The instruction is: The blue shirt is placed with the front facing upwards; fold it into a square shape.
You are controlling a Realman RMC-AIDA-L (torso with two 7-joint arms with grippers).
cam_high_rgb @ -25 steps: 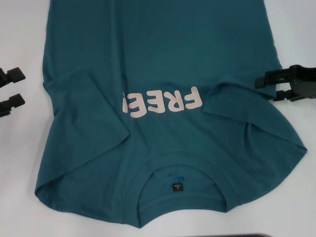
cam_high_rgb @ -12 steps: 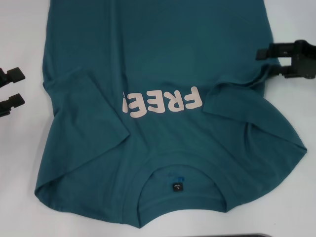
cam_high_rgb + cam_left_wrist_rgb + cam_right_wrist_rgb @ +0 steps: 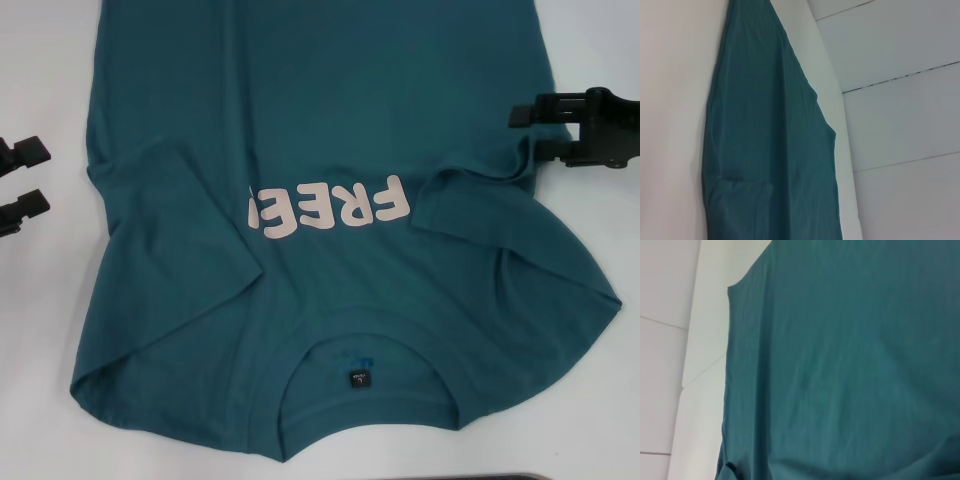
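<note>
The right hand (image 3: 535, 132) hovers at the shirt's right edge, its two black fingers parted and pointing inward over the cloth. One finger sits above the fabric, the other at the bunched fold of the right sleeve; whether cloth lies between them I cannot tell — a fold looks raised at the lower finger. From this hand, the blue shirt (image 3: 330, 150) spreads away toward the robot's left, and its long axis runs straight away from the robot, collar (image 3: 360, 385) nearest, hem out of sight at the far side.

The left hand (image 3: 22, 185) waits off the shirt above the white table (image 3: 40, 330), just beside the left edge, fingers apart and holding nothing. So the right hand is the nearer one, already at the sleeve.

The shirt lies front up, the letters "FREE" (image 3: 328, 210) showing, though the left sleeve (image 3: 165, 210) is turned in over the chest and hides the last letter's edge. To my eye the folding has barely begun; so far the right sleeve, too, is turned inward.
</note>
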